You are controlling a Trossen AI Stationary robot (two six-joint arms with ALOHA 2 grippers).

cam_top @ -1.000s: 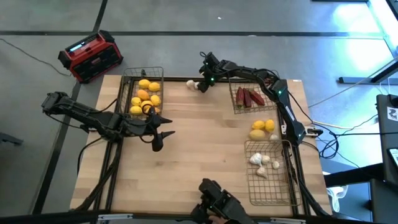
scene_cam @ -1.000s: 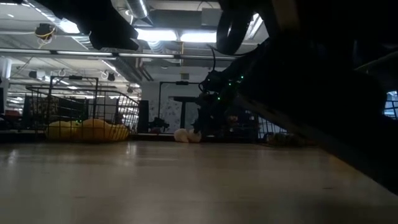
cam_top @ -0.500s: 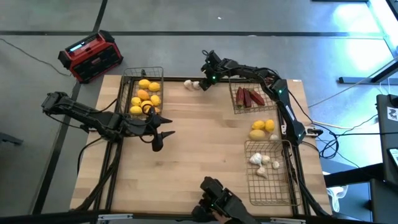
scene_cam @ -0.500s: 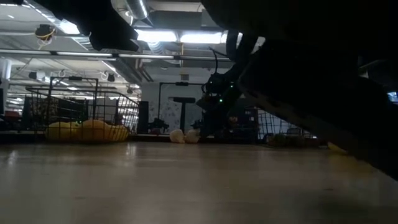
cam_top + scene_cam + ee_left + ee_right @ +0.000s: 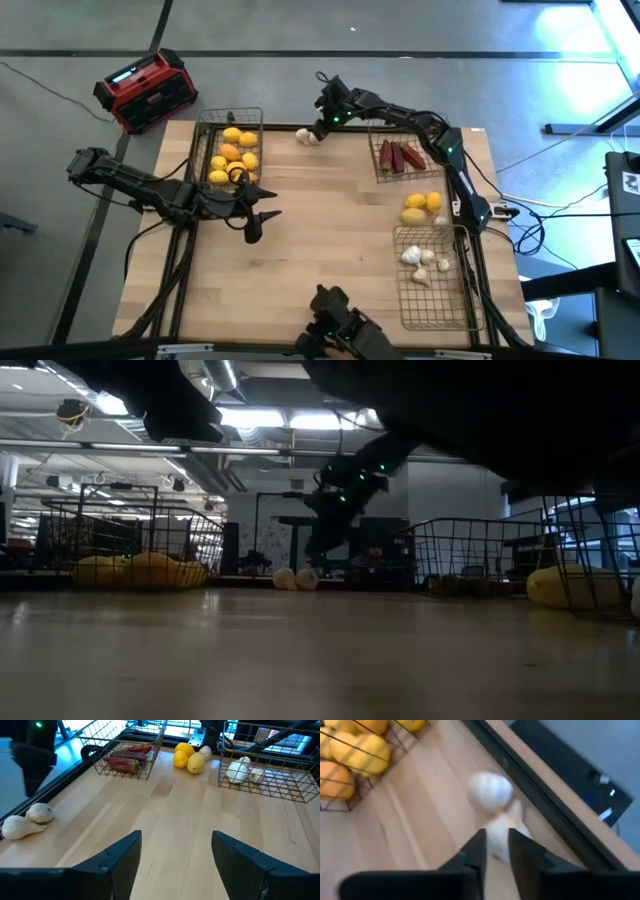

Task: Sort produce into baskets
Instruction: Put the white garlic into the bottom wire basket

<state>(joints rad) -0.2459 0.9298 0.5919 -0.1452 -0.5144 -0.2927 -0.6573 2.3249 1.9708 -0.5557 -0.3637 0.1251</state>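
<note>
Two white garlic bulbs [image 5: 307, 136] lie side by side on the wood by the table's far edge, also in the low view [image 5: 296, 578]. My right gripper [image 5: 314, 560] hangs just above them, its fingers nearly together with nothing between them; the bulbs [image 5: 492, 795] show blurred beyond its tips. My left gripper [image 5: 262, 218] waits open over the table's left middle. Yellow and orange fruits fill the left basket [image 5: 231, 118]. Red pieces lie in the far right basket [image 5: 383, 168], garlic in the near right basket [image 5: 435, 300]. Three yellow fruits [image 5: 421, 206] rest on the table between those baskets.
A red-and-black box [image 5: 146, 90] stands on the floor beyond the far left corner. A dark device [image 5: 335, 322] sits at the table's near edge. Bare wood [image 5: 320, 230] stretches across the table's middle.
My right gripper has shut its fingers beside the garlic bulbs and then risen, drawing a little toward the far edge. Both bulbs stay on the table. My left gripper has kept still.
</note>
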